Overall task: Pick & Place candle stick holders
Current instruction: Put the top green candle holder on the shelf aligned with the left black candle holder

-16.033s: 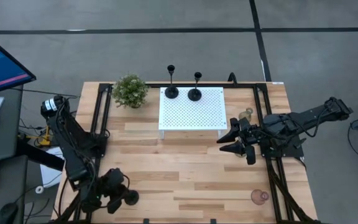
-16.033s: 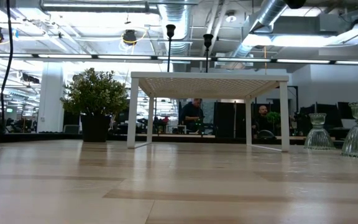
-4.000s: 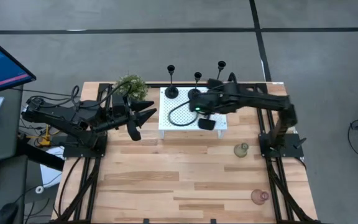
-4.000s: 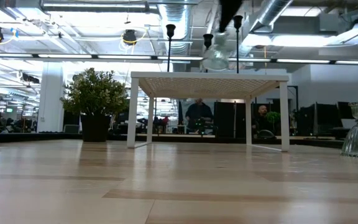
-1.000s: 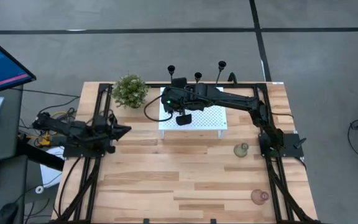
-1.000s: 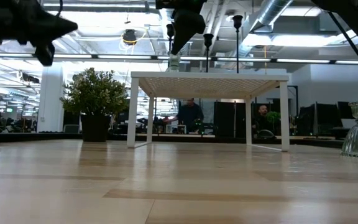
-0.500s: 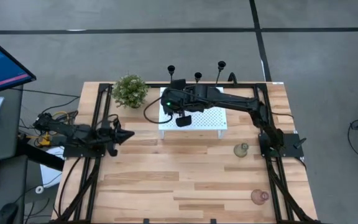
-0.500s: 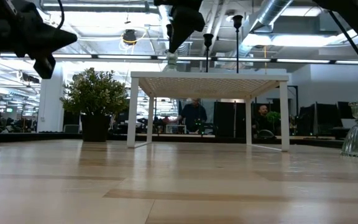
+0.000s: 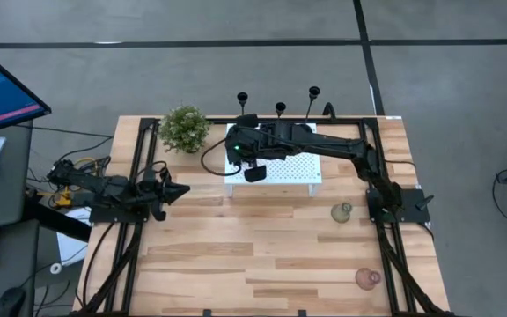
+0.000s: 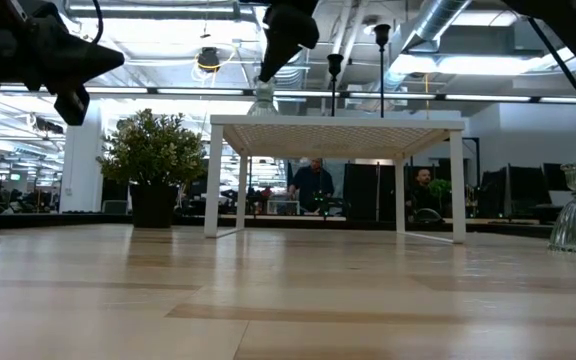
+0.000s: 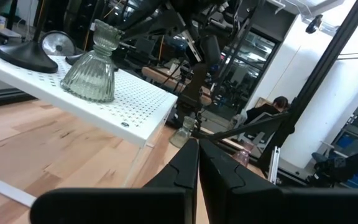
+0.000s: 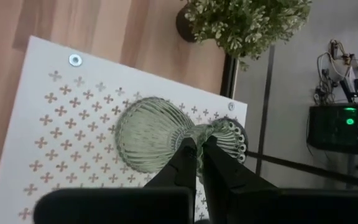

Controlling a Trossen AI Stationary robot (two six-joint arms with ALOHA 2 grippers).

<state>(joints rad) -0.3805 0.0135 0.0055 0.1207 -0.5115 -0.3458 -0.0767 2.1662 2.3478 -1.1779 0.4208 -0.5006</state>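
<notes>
Leftward I've slid my right gripper [image 12: 196, 148], clamped on the pale green holder [image 12: 149, 132]. It stands near the white stand's [image 9: 293, 167] left edge. My left gripper [image 11: 197, 148], fingers together, waits over open table [image 9: 262, 255].

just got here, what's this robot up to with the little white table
The right gripper is pinching the neck of a pale green glass holder that sits on the white stand, near its left end. Three black holders line the stand's back edge. Two more glass holders wait on the table. The left gripper hovers shut beside the stand.
</notes>
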